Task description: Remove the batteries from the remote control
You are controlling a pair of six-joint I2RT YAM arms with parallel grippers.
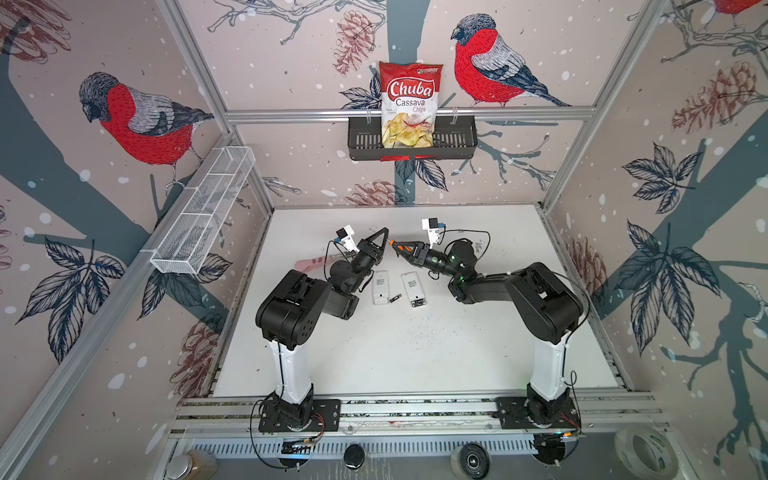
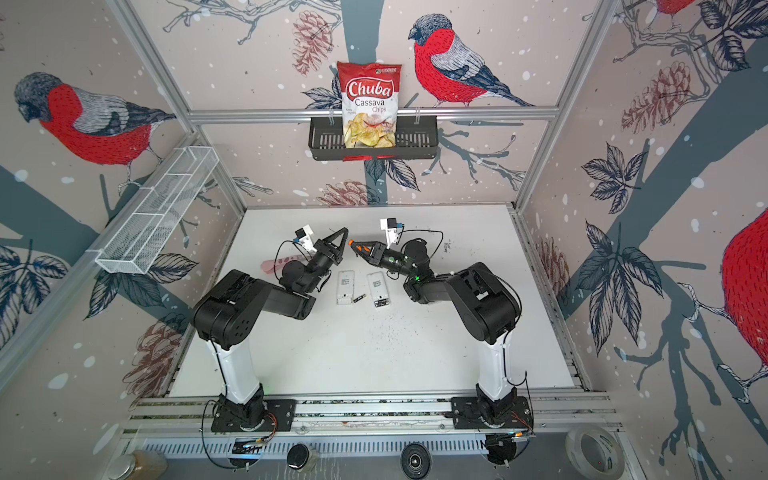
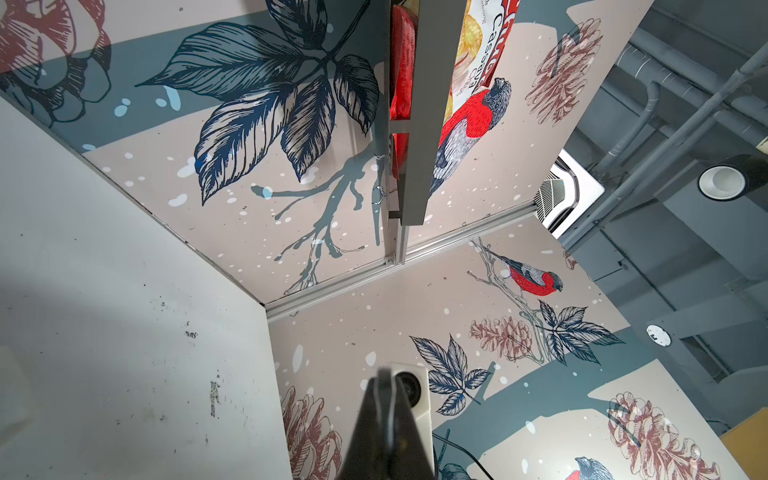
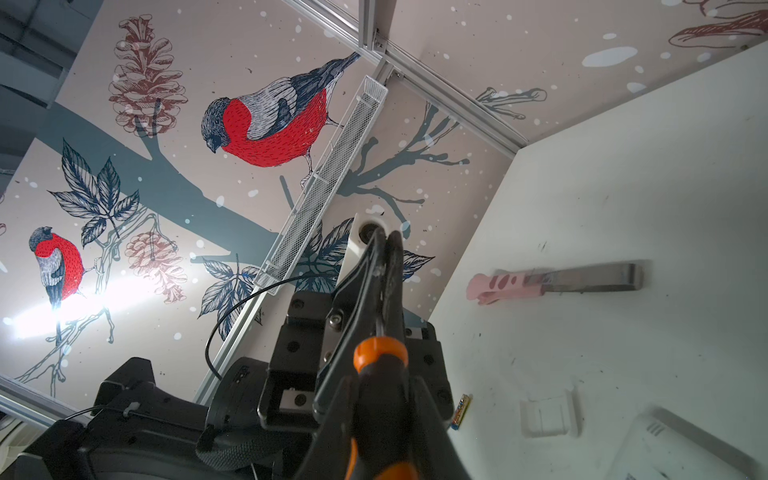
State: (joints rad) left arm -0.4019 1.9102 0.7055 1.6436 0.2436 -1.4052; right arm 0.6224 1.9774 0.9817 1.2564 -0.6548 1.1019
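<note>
Orange-collared screwdriver at centre frame: my right gripper clamps the handle, my left gripper pinches the shaft. If both pull, it could wrench loose.

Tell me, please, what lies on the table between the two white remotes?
A single black battery lies between the left remote and the right remote; both top views show it.
</note>
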